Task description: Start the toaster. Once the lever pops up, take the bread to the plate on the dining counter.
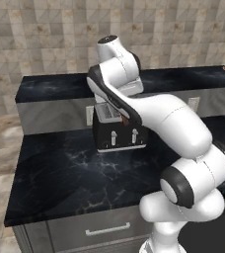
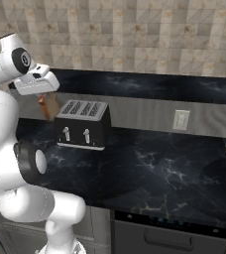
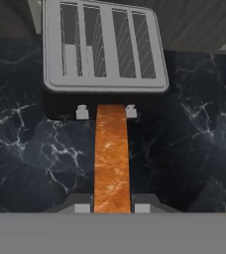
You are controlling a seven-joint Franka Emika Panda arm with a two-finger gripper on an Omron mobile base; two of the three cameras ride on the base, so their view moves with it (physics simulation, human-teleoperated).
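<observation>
1. Already the tool (image 3: 112, 208) is clamped on the bread (image 3: 112, 158), lifted clear at the toaster's (image 3: 103, 47) six o'clock.
2. Swinging quickly toward the plate could shake the thin slice loose.

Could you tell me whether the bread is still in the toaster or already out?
Out. The bread hangs edge-on between the shut gripper's fingertips, above the counter in front of the toaster.

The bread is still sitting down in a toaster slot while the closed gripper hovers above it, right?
No. The bread is out of the toaster, clamped in the closed gripper and held above the counter in front of it, as the hand view shows.
</observation>
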